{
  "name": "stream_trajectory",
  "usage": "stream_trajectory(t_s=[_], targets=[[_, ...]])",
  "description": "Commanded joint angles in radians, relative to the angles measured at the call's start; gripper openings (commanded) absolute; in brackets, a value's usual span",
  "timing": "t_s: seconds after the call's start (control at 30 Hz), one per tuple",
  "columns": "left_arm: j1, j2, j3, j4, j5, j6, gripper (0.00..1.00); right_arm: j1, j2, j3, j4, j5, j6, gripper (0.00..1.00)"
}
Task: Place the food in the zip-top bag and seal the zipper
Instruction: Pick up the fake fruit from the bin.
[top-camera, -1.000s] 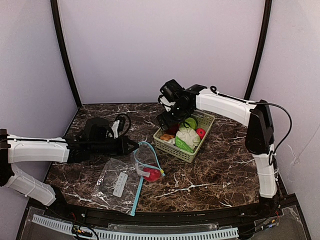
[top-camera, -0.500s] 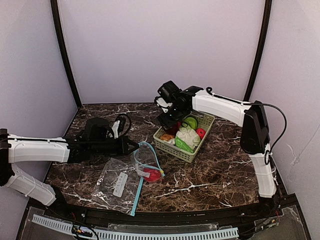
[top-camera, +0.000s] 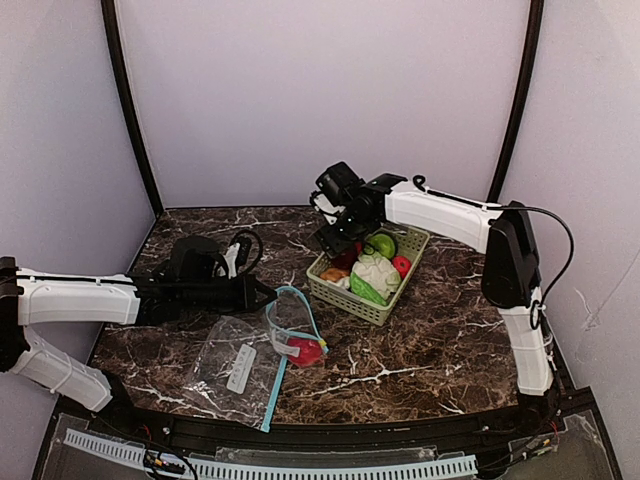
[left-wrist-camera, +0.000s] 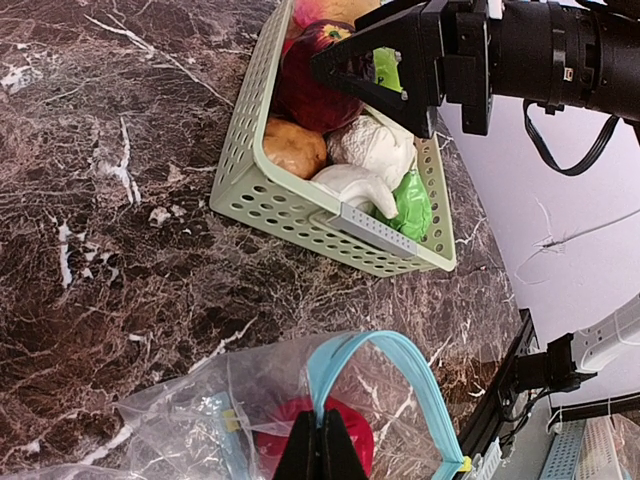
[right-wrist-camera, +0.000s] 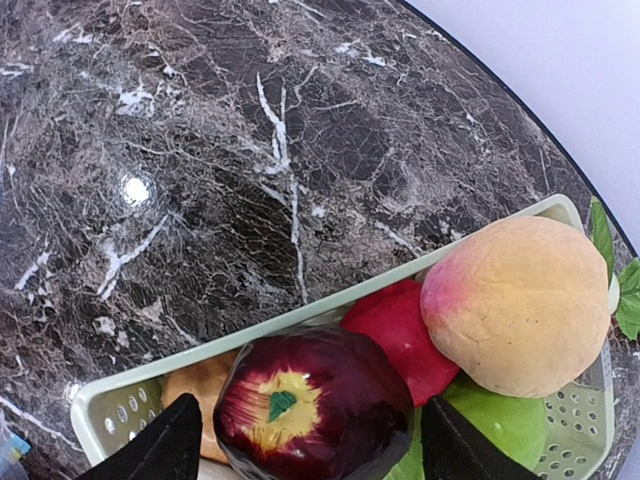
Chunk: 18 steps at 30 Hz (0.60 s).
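The right gripper has its black wedge-shaped fingers open on either side of one glossy dark red apple, near one end of the basket. This rectangular tub of pale green plastic lattice stands toward the tabletop's far edge. It also holds one matte peach, one red piece, one green apple, one orange-brown lump and one knobbly white cauliflower.

The left gripper has its jaws pressed together on the blue zipper band of one clear, crinkled zip-top bag. The bag lies toward the near edge with one red fruit inside. The tabletop is dark veined marble.
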Motion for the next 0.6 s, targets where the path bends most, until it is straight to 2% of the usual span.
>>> stream_trajectory(t_s=[0.0,0.33,0.57], targets=[[0.004,0.001,0.021,-0.031,0.012,0.005,0.01,-0.008,-0.001,0.0,-0.027,0.021,0.014,0.76],[0.004,0.006,0.027,-0.037,0.014,0.009,0.01,-0.011,0.042,0.012,-0.039,0.046,0.01,0.78],[0.004,0.006,0.023,-0.034,0.013,0.005,0.01,-0.015,0.056,0.024,-0.045,0.065,0.009,0.68]])
